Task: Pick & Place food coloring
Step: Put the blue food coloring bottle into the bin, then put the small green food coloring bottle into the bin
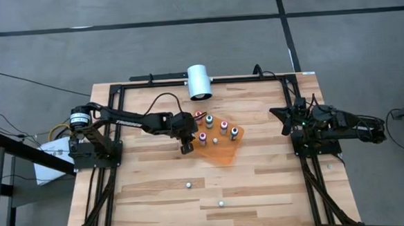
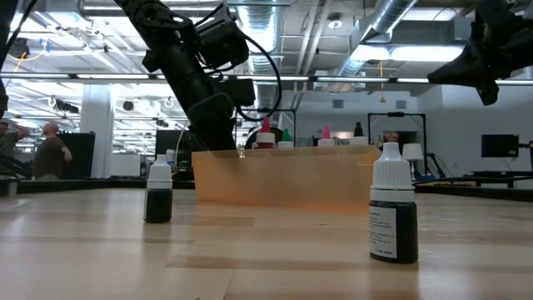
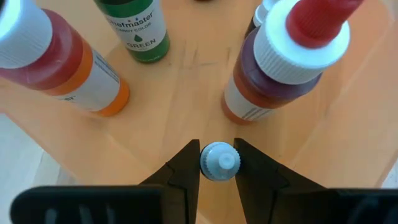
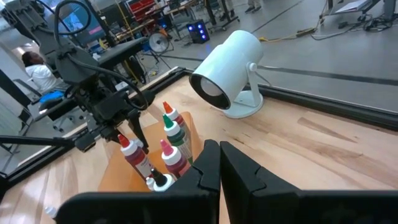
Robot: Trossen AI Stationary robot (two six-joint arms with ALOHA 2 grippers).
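The left gripper (image 3: 219, 163) is clamped on a small white-capped bottle (image 3: 219, 161), held upright just over the near edge of the orange sheet (image 3: 180, 93). The other food coloring bottles (image 1: 223, 129) stand just beyond it on that sheet. The right gripper (image 4: 220, 163), closed and empty, waits well apart at the surface's (image 1: 261, 179) right side.

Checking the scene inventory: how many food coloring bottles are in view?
9 food coloring bottles: six on the orange sheet, two standing apart on the bare table, one gripped by the left gripper at the sheet's edge. More may be hidden.
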